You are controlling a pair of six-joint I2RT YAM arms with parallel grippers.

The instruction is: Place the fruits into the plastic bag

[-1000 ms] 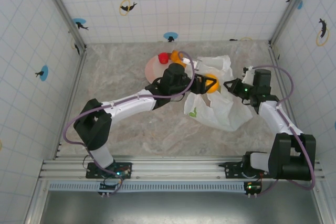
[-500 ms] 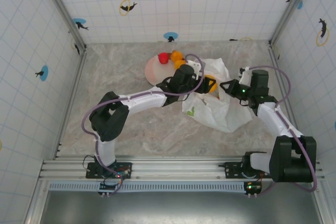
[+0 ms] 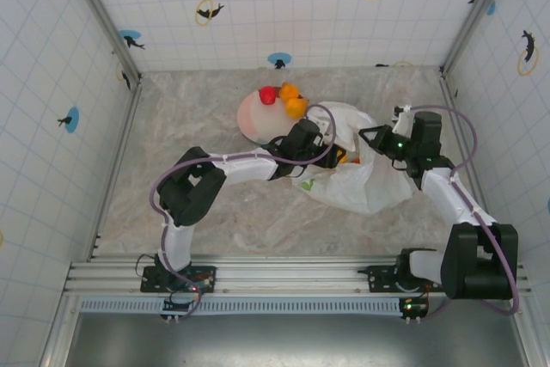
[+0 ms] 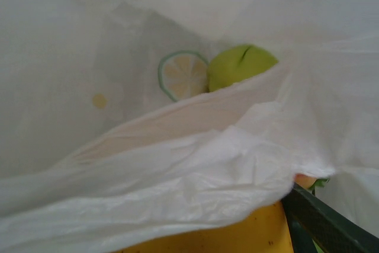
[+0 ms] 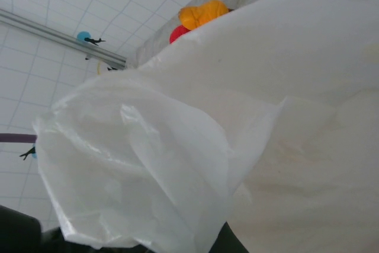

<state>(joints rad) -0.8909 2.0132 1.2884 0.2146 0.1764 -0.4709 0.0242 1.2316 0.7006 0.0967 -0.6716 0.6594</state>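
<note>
Reaching into the mouth of the plastic bag (image 3: 368, 183), the left gripper (image 3: 338, 155) sits under the film with a yellow-orange fruit (image 4: 237, 241) between its fingers, and it looks clamped on it. A green fruit (image 4: 240, 66) lies deeper in the bag, straight ahead of this gripper, next to a printed lemon slice (image 4: 180, 75). The right gripper (image 3: 372, 137) is closed on a bunched fold of the bag's rim, on the side toward the counter's (image 3: 206, 212) right edge, and holds the mouth lifted. The drop spot therefore lies just below and ahead of the left gripper, so the left arm is the nearer one. Loose film drapes over the held fruit and leaves little room. A red fruit (image 3: 267, 94) and two orange fruits (image 3: 296, 108) sit on the pink plate (image 3: 255, 119) toward the far edge, just beside the bag.
</note>
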